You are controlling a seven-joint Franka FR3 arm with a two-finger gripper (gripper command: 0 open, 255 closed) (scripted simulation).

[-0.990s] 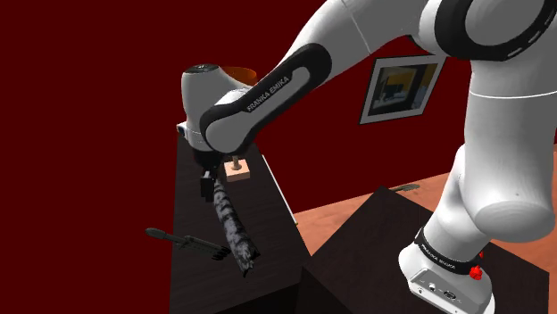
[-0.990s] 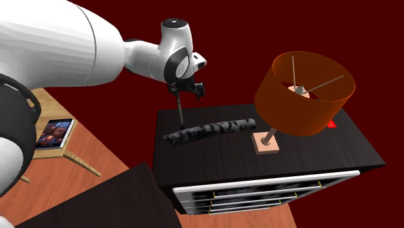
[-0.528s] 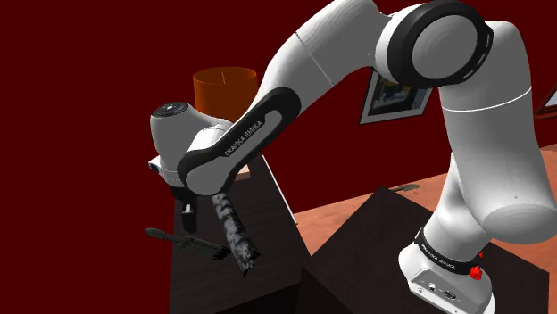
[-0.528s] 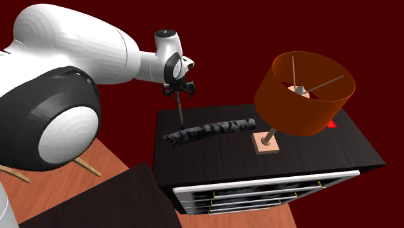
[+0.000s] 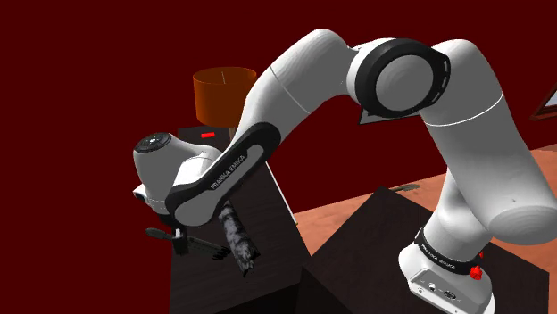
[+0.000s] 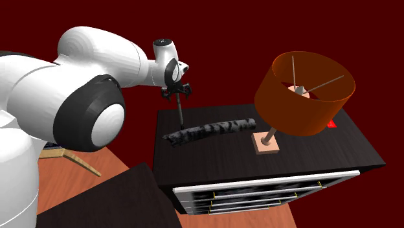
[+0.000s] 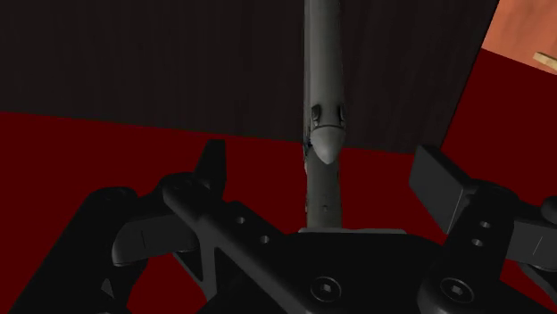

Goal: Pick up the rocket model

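Now that the arm has swung away from the lamp, I've got the fingers spread wide either side of the rocket model — not touching it — and it hasn't budged, overhanging the edge of the worktop.

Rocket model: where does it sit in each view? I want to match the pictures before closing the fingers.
Shoulder view: rocket model low at the left, overhanging the dresser's left edge.
Second exterior view: rocket model upper middle-left, at the dresser's far left corner, below the gripper.
Wrist view: rocket model centred, between the open fingers, untouched.
Shared landmark: the dark dresser top.
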